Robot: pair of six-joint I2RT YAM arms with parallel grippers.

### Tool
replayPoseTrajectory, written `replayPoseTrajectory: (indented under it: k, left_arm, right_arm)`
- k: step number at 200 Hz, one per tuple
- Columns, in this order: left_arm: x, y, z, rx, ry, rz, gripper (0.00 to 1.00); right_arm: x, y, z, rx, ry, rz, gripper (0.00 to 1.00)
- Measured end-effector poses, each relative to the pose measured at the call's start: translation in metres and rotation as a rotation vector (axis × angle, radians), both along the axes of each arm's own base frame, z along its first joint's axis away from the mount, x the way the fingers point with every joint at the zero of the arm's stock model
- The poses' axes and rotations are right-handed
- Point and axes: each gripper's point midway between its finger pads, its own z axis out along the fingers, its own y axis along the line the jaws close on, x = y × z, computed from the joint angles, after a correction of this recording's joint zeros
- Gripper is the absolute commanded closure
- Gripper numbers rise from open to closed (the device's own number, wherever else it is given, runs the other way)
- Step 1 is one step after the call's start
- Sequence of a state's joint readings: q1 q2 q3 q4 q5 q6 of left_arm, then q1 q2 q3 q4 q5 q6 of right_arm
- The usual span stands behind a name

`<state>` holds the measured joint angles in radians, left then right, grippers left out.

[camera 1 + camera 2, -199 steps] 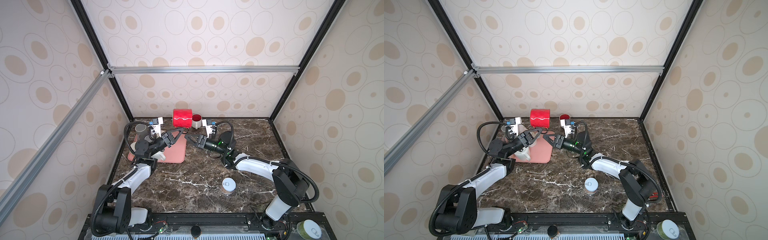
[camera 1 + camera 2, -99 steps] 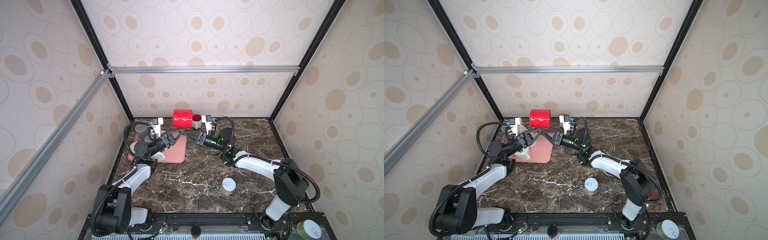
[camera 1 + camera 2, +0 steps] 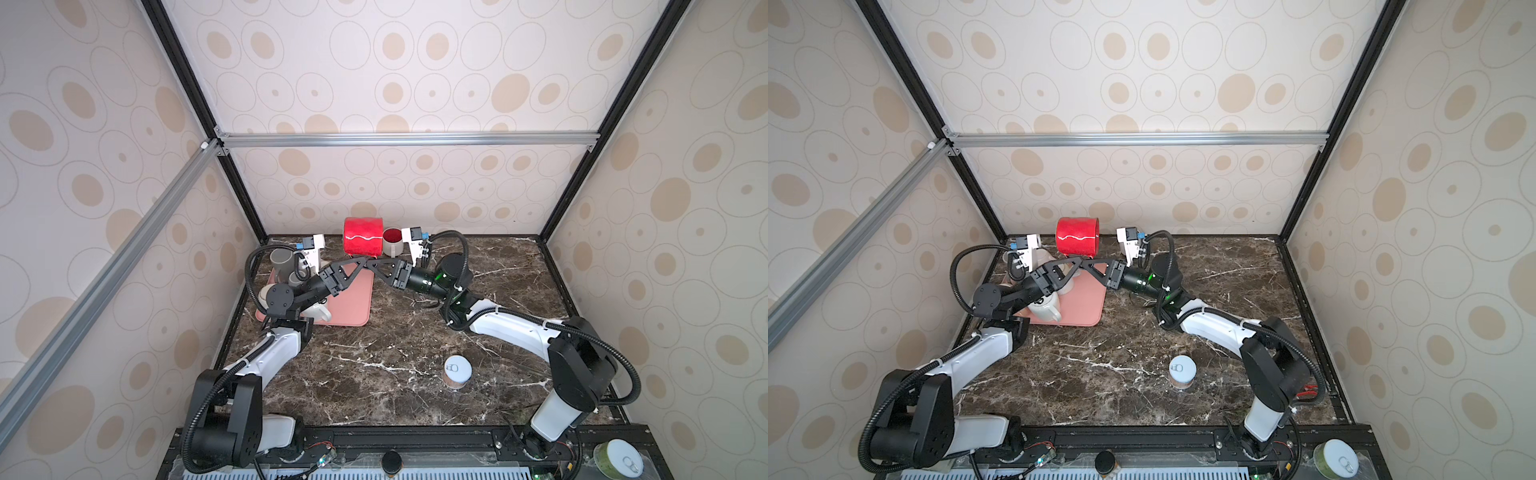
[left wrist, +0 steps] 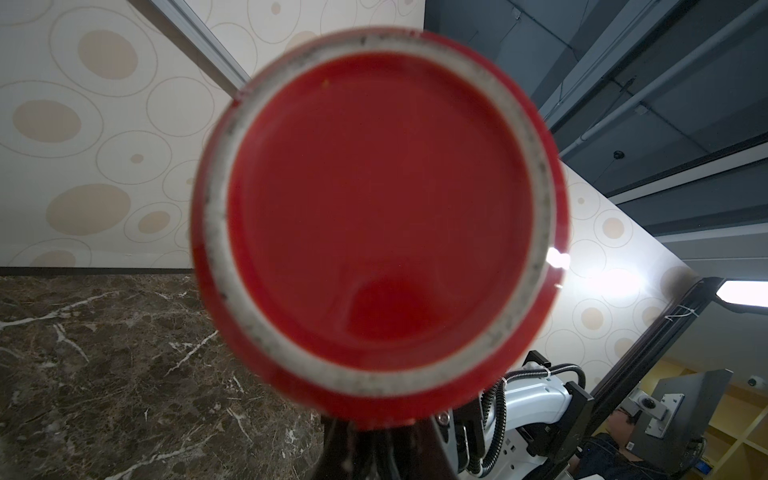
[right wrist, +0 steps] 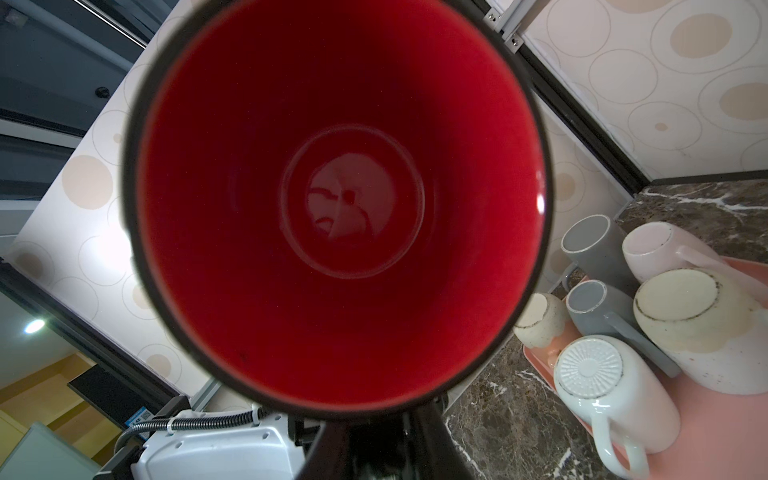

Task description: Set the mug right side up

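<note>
Both top views are showing the dark marble bench (image 3: 415,332), with a pink tray (image 3: 357,303) of mugs sitting at its back left corner. The red mug (image 3: 363,241) is hanging in the air on its side near the back edge, close to the tray. The left gripper (image 3: 360,261) is pinching it from the left, jaws closed on it. The right gripper (image 3: 372,262) is reaching the same spot; how wide its jaws are standing, I cannot tell. A small can (image 3: 457,371) is standing toward the front edge.

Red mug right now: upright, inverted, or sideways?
Sideways: the red mug shows its base to the left wrist view and its open mouth to the right wrist view.
</note>
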<state>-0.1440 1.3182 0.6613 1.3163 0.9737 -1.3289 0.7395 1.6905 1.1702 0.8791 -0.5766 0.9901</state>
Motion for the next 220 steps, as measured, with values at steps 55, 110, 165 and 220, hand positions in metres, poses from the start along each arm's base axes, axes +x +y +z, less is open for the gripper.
replayPoseTrajectory:
  k: [55,110,165,220]
  left_arm:
    - [0.006,0.004,-0.011,-0.032,0.028,0.004,0.82]
    - [0.009,0.001,-0.02,-0.032,0.022,-0.02,0.61]
    - [0.011,-0.002,-0.024,-0.034,0.016,-0.042,0.44]
    - [0.019,0.001,-0.034,-0.026,0.038,-0.025,0.42]
  right_arm:
    - [0.006,0.005,-0.009,-0.022,0.027,-0.003,1.0]
    - [0.016,0.003,-0.018,-0.044,0.056,-0.044,1.0]
    - [0.032,-0.009,-0.021,-0.035,0.079,-0.097,1.0]
    - [0.06,-0.032,-0.026,-0.034,0.095,-0.185,1.0]
